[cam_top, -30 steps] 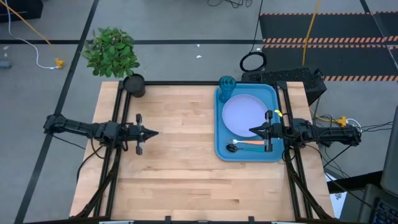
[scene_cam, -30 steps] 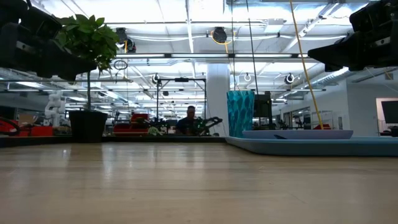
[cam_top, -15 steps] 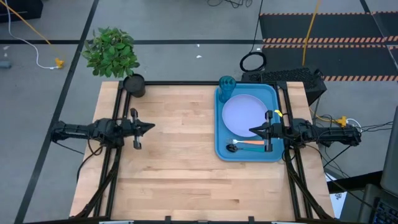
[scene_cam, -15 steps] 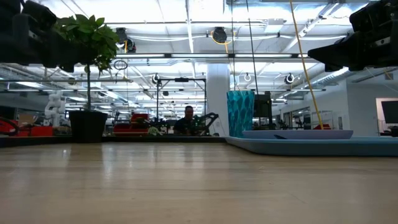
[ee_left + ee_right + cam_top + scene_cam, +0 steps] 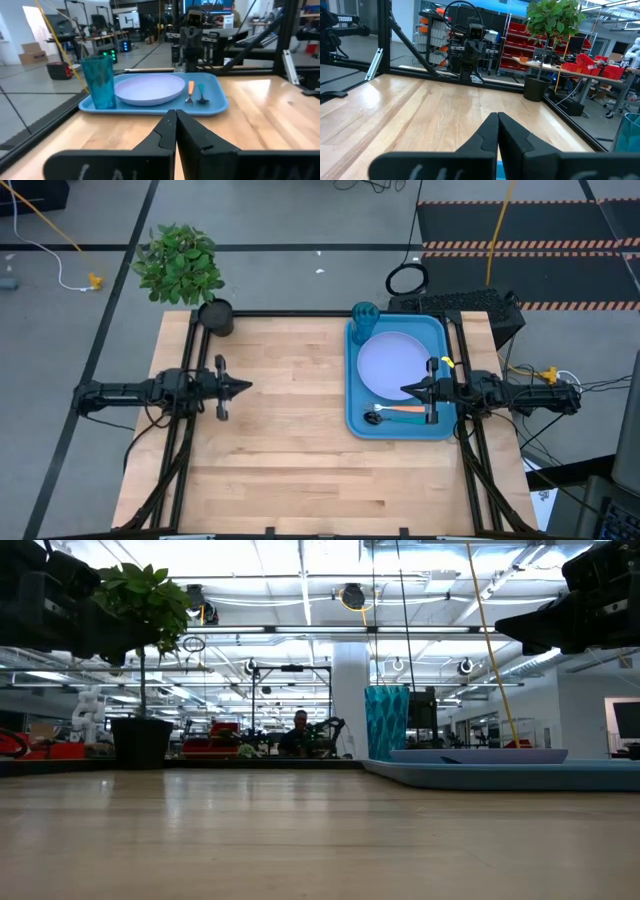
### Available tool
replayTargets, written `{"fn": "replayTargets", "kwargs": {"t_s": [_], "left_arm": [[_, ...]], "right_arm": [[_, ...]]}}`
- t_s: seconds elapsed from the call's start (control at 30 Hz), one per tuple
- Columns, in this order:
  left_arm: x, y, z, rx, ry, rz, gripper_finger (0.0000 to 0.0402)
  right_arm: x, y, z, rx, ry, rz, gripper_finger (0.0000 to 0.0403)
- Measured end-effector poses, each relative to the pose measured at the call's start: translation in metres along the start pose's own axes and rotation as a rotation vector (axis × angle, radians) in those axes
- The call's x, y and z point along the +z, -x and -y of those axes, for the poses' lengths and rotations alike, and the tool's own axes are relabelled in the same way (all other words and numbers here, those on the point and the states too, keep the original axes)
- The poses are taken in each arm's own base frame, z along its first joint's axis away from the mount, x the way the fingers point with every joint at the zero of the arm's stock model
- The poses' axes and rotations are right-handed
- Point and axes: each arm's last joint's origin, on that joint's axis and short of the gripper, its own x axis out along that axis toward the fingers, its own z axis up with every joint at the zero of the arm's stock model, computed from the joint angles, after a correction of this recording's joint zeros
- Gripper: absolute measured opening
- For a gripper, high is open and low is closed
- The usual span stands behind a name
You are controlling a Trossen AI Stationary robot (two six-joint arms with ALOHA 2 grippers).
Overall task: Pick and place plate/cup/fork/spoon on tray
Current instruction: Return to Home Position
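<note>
Filling the middle of the tray, the plate lies flat. The cup stands upright in the tray corner nearest the potted plant. At the tray's opposite end, the fork lies between the plate and the spoon. The right gripper hangs over the tray beside the plate, fingers pressed together, empty. The left gripper is well apart from the tray over the bare table, fingers closed on nothing.
</note>
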Motion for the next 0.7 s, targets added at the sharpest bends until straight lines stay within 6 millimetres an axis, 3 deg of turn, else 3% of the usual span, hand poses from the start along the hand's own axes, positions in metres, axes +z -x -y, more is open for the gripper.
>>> {"fn": "replayTargets", "kwargs": {"t_s": [0.7], "left_arm": [[0.007, 0.0064, 0.0012, -0.008, -0.008, -0.028, 0.0002]], "right_arm": [[0.0, 0.0, 0.0, 0.0, 0.0, 0.0, 0.0]]}}
